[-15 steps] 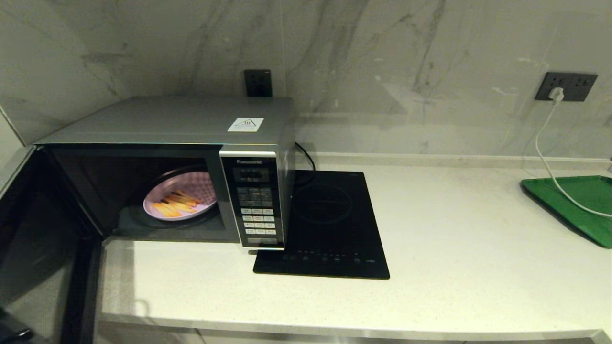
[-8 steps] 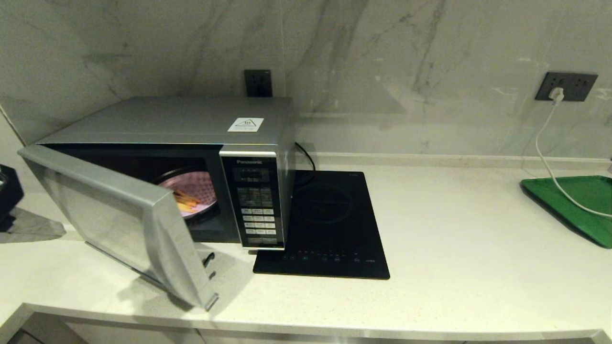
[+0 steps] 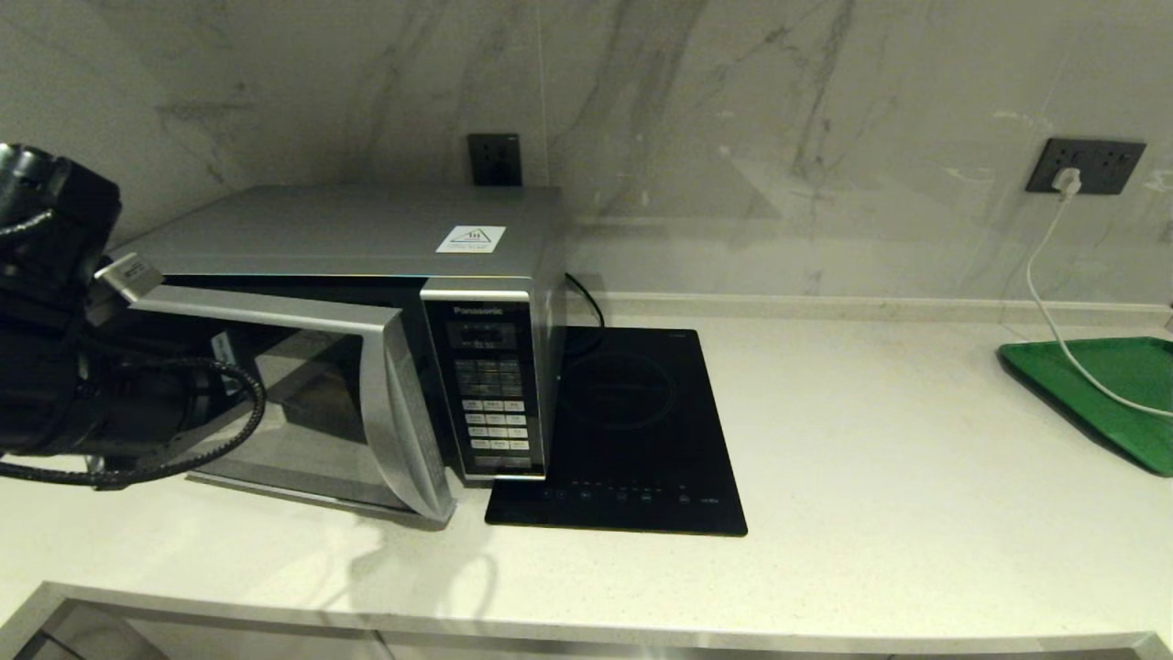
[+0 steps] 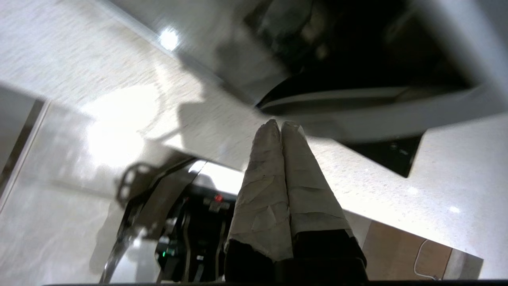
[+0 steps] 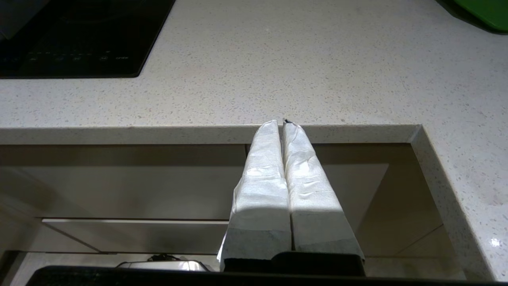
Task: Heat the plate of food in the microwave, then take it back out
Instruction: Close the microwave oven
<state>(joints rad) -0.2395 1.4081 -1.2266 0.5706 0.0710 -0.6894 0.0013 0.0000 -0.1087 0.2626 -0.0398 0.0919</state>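
One microwave [image 3: 367, 275], one black cooktop [image 3: 623, 431], one green tray [image 3: 1100, 394], two wall sockets and one white cable [image 3: 1045, 293] sit on or above one pale stone counter [image 3: 871, 513]. Two grippers show, the right one only in its own wrist view.

The microwave is a silver-grey box with a white triangle sticker on its top and a black keypad panel [image 3: 490, 394] at its 3 o'clock end. Its door [image 3: 312, 403] stands ajar, hinged at the 9 o'clock side, the free edge swung out a little from the keypad panel. The plate of food is not visible; the door glass is dark and covers the cavity.

The left arm [image 3: 55, 312] fills the head view at 9 o'clock, in front of the hinge end of the door. The left gripper [image 4: 281, 124] has its two wrapped fingers pressed together, gripping nothing, tips just short of the door's lower edge above the counter. The right gripper [image 5: 281, 122] also has its fingers pressed together and empty, hanging below the counter's front edge, well apart from the cooktop.

The cooktop lies just beside the microwave at its 3 o'clock. Between cooktop and tray the counter is bare up to the front edge; the tray lies at the far 3 o'clock, cut by the frame, with the cable running across it.
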